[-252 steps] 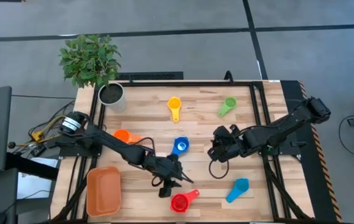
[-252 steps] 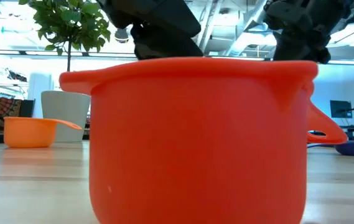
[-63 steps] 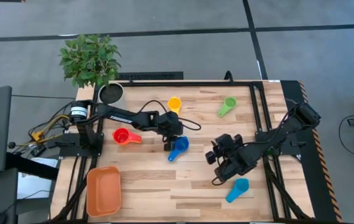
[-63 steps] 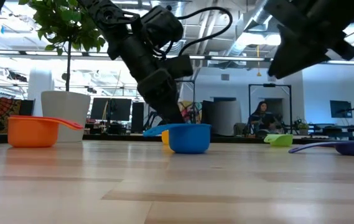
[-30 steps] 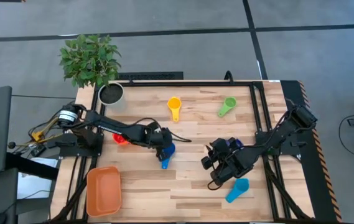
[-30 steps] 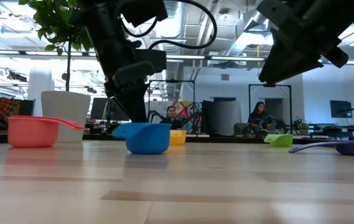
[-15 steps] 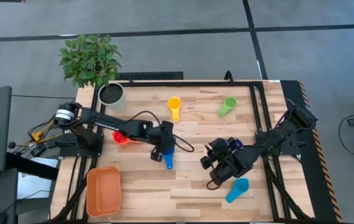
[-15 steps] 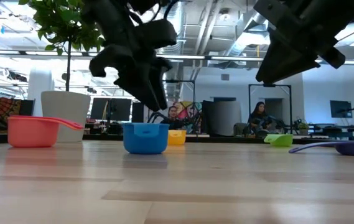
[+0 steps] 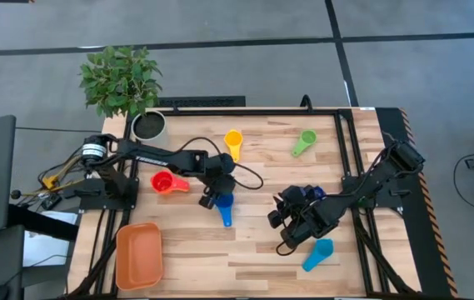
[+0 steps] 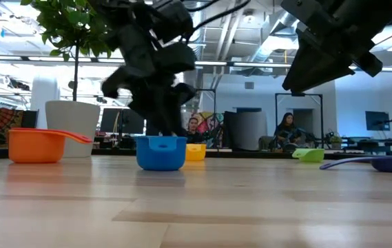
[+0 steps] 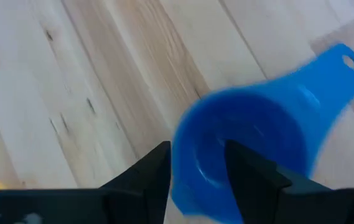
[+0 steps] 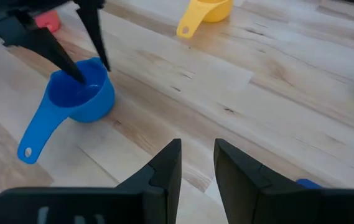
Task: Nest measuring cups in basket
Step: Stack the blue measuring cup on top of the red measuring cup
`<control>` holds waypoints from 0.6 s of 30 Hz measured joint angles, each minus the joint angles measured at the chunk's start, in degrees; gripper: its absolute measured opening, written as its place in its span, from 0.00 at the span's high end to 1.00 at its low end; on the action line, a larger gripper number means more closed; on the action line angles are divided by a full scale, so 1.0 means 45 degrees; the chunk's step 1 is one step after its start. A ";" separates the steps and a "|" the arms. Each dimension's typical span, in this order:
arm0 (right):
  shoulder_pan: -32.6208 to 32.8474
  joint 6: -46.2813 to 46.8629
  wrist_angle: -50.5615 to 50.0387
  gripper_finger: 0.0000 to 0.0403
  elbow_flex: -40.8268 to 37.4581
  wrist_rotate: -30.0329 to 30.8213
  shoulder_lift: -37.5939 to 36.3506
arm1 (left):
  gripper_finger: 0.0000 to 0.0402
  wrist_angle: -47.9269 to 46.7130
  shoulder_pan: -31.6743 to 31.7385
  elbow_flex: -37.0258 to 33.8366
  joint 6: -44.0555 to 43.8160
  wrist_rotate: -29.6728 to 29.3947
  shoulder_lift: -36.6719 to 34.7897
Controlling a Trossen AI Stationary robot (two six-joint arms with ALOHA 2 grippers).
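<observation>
The blue measuring cup stands upright on the table's middle, its handle toward the near edge. My left gripper stands open over it, slanting down, one finger inside the bowl and one outside the rim. My right gripper hovers open right of it, nothing between its fingers. Other cups rest on the wood: yellow, green, red, light blue. The orange basket sits at the near left. My left gripper straddles the blue cup's wall on the side away from the handle, one finger in the bowl and one outside. A gap shows between fingers and wall in the wrist view. I cannot tell whether either finger touches. The cup rests on the table.
A white plant pot stands at the far left corner. A dark blue piece shows beside my right arm. Black frame rails run along the table's left and right sides. Bare wood lies between the blue cup and the basket.
My left gripper has rolled its wrist and shifted well toward the far edge, and its fingers now straddle the blue cup's wall. The cup has turned on the table, its handle swinging toward the near edge.
</observation>
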 joint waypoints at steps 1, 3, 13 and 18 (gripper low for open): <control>0.0000 -0.0014 -0.0004 0.70 0.0000 -0.0004 0.0005 | 0.65 0.0018 -0.0005 0.0009 0.0065 -0.0015 0.0094; 0.0000 -0.0061 -0.0064 0.70 -0.0005 0.0010 -0.0005 | 0.65 -0.0109 -0.0012 0.0000 0.0056 -0.0266 0.0206; -0.0024 -0.0116 -0.0257 0.70 -0.0005 0.0022 -0.0005 | 0.89 -0.0167 0.0107 0.0000 -0.0955 -0.1019 0.0354; -0.0024 -0.0121 -0.0267 0.70 -0.0005 0.0020 -0.0005 | 0.97 -0.0296 0.0111 0.0000 -0.2346 -0.1249 0.0350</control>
